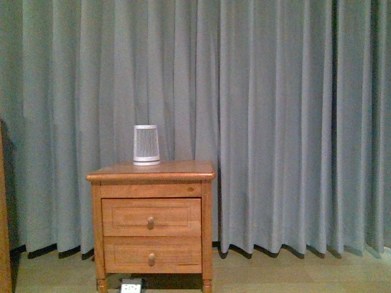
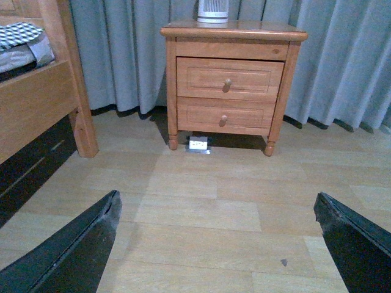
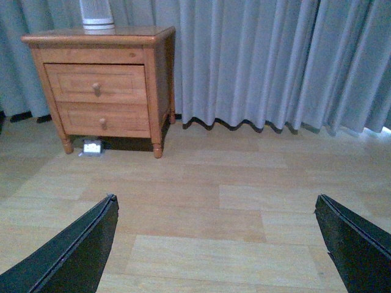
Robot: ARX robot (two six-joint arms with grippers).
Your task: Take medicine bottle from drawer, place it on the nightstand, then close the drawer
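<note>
Orange-brown nightstand | upper drawer closed — contents hidden | slatted cone on top

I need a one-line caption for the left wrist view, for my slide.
Open left gripper facing the nightstand, its upper drawer shut, a slatted white device on top, a bed frame alongside.

Of the robot's body, only the tools show, each in its own wrist view. The left tool stands wide open: its two dark fingers come in from the picture's lower corners, narrow toward blunt tips and sit well apart, with open space between them. The right tool is in the same pose, its two dark fingers spread just as far. Both wrists are held low and angled forward and slightly down.
</note>
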